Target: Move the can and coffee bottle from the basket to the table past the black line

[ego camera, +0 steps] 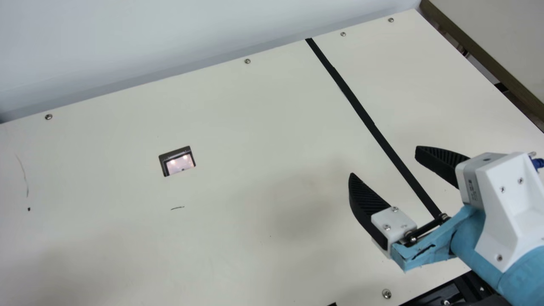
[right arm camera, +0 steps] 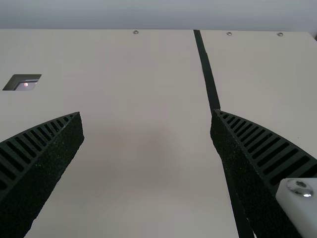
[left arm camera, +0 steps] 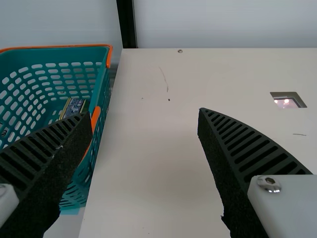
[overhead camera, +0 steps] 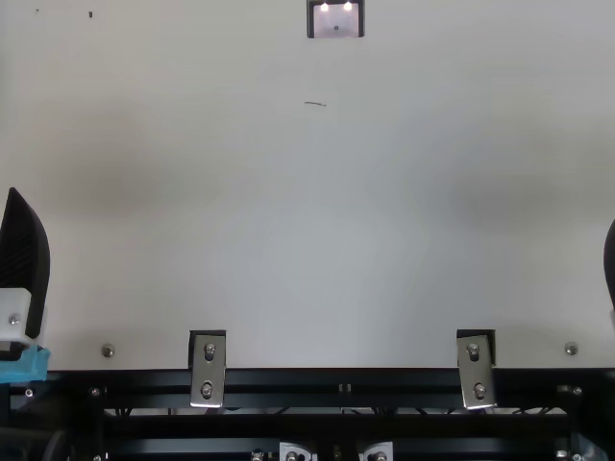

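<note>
Left claw [overhead camera: 21, 259] at the left edge of the top view, fingers spread wide, gap empty. In its own wrist view the left claw [left arm camera: 143, 112] has bare table [left arm camera: 163, 148] under most of the gap. Teal basket [left arm camera: 102, 91] with orange rim lies on the outer side of this claw, beyond and partly behind its outer finger, just beside the table's left edge. Inside, near the wall closest to the claw, a small packaged item [left arm camera: 75, 105] with a printed label, dark with some yellow-green; the outer finger covers part of it. Cannot tell whether it is the can or the coffee bottle. Right claw [ego camera: 383, 160] also wide open, holding nothing, above the table's right part. Black line [ego camera: 361, 112] runs away under it, passing between the fingers in the main view; in the wrist view it goes beneath the outer finger. Between the two claws, farther forward, a dark-edged square opening [ego camera: 177, 161] with a pinkish glow; a short pen stroke [ego camera: 177, 208] on its near side. Two metal brackets [overhead camera: 208, 370] at the table's near edge, between the claws.
</note>
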`<state>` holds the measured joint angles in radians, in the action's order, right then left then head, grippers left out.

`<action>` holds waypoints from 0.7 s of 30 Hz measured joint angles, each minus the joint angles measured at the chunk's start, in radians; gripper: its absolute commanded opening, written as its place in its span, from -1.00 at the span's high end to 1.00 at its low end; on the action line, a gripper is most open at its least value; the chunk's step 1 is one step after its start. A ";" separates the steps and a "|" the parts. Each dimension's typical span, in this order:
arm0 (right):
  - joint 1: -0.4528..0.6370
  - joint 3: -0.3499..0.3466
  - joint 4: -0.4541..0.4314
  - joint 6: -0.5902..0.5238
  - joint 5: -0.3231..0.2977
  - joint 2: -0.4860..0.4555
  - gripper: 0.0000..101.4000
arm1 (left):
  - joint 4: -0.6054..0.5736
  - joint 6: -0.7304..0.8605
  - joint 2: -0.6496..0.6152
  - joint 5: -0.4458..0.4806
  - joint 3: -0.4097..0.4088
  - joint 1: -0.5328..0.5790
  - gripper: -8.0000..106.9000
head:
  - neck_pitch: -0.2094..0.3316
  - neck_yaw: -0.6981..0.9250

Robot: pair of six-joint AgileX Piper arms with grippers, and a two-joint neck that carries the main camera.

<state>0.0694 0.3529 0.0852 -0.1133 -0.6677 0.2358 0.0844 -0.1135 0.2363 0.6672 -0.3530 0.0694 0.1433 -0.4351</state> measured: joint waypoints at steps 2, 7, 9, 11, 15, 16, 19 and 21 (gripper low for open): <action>0.000 0.000 0.000 0.000 0.001 0.000 -1.00 | 0.000 0.000 0.000 0.000 0.000 0.000 -0.71 | 0.000 0.000; 0.000 0.000 0.000 0.000 0.001 0.000 -1.00 | 0.000 0.000 0.000 0.000 0.000 0.000 -0.71 | -0.005 0.000; 0.000 0.000 0.000 0.000 0.001 0.000 -1.00 | 0.000 0.000 0.000 0.000 0.000 0.000 -0.71 | -0.005 0.000; 0.000 0.000 0.000 0.000 0.001 0.000 -1.00 | 0.000 0.000 0.000 0.000 0.000 0.000 -0.71 | -0.005 0.000; 0.000 0.000 0.000 0.000 0.001 0.000 -1.00 | 0.000 0.000 0.000 0.000 0.000 0.000 -0.71 | 0.000 0.000; 0.000 0.000 0.000 0.000 0.001 0.000 -1.00 | -0.002 0.000 0.000 0.000 0.000 0.000 -0.71 | 0.000 0.000; 0.000 0.000 0.000 0.000 0.001 0.000 -1.00 | -0.002 0.000 0.000 0.000 0.000 0.000 -0.71 | 0.000 0.000; 0.000 0.000 0.000 0.000 0.001 0.000 -1.00 | -0.002 0.000 0.000 0.000 0.000 0.000 -0.71 | 0.000 0.000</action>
<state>0.0694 0.3529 0.0852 -0.1133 -0.6668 0.2358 0.0826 -0.1135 0.2363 0.6672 -0.3530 0.0694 0.1433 -0.4351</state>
